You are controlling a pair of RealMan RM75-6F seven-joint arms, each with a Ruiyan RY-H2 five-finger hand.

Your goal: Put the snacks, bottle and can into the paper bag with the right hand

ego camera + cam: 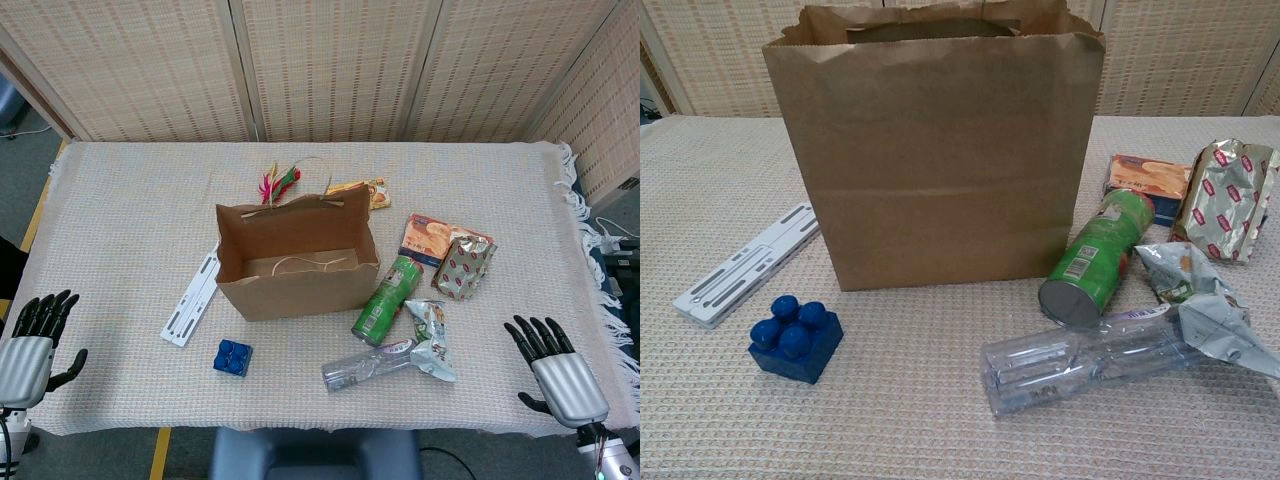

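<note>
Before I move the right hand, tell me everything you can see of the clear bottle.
The clear bottle is transparent ribbed plastic and looks empty. It lies on its side on the woven cloth, in front of the paper bag and to its right. The crumpled silver snack packet covers its far end. The green can lies just behind it; contact is unclear. No hand touches it.

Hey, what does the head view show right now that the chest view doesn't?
Only the head view shows both hands, the left hand and right hand, open at the table's near corners. It also shows the bag's inside, which looks empty except for a handle loop, plus a red-and-green item and a yellow packet behind the bag.

Only the chest view shows the can's metal end.

Both show the bag, can, bottle, snack packets, blue block and white strip.
</note>
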